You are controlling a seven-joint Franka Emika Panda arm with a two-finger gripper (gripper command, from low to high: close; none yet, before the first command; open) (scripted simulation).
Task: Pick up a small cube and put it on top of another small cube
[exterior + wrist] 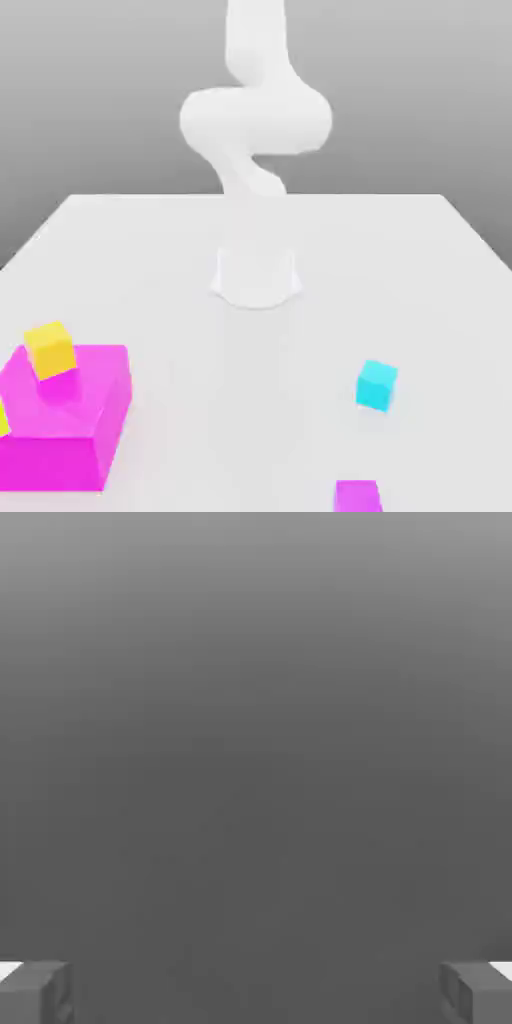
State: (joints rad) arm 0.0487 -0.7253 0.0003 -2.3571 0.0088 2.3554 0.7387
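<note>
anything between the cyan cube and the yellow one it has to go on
Nothing visible stands between the cyan cube and the yellow cube, just bare table. The yellow one sits up at the big magenta block, so the path probably needs some height.

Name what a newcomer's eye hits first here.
Probably the big magenta block at the exterior view's left, with a tilted yellow cube over it. Next, the small cyan cube on the pale table, toward the exterior view's right. In the hand view, the fingers stand wide apart.
</note>
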